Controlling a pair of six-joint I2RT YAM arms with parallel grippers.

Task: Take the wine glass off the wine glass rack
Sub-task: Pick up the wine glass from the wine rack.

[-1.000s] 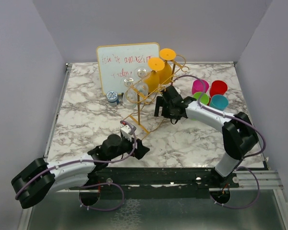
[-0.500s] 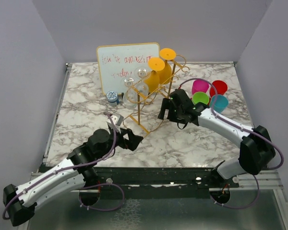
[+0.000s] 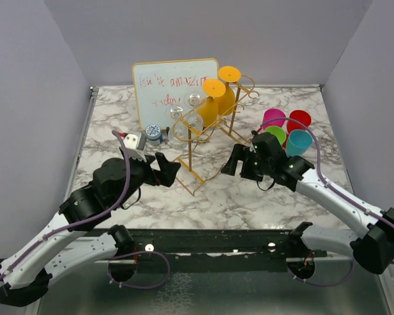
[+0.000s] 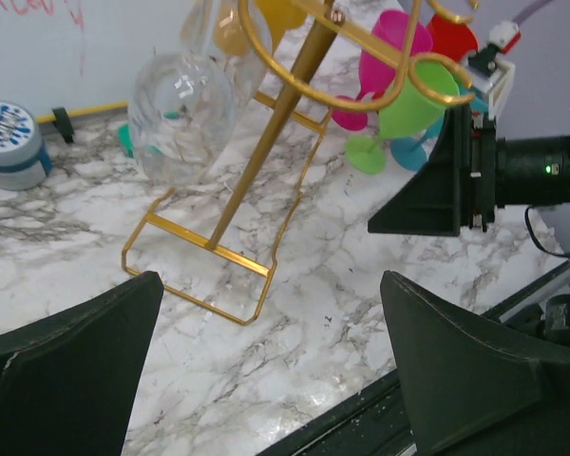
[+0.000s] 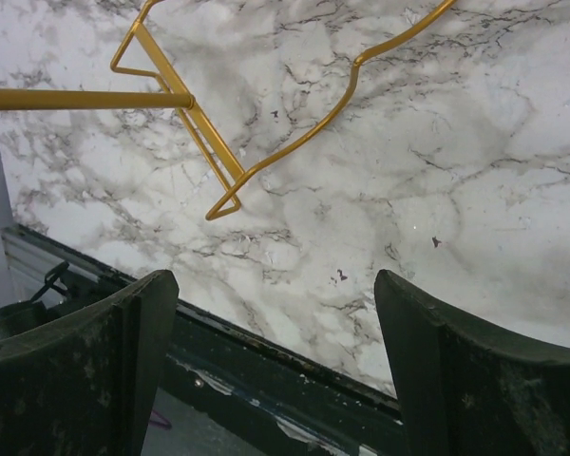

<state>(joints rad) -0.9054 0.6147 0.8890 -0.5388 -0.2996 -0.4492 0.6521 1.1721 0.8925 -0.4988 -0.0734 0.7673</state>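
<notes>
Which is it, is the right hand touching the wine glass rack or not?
Apart. The right wrist view shows bare marble between the wine glass rack's base wires and both fingers of the open right hand.

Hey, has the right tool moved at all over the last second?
Yes. The right tool has backed away from the wine glass rack, shifting down and to the right in the overhead view. Its jaws stand open and empty.
</notes>
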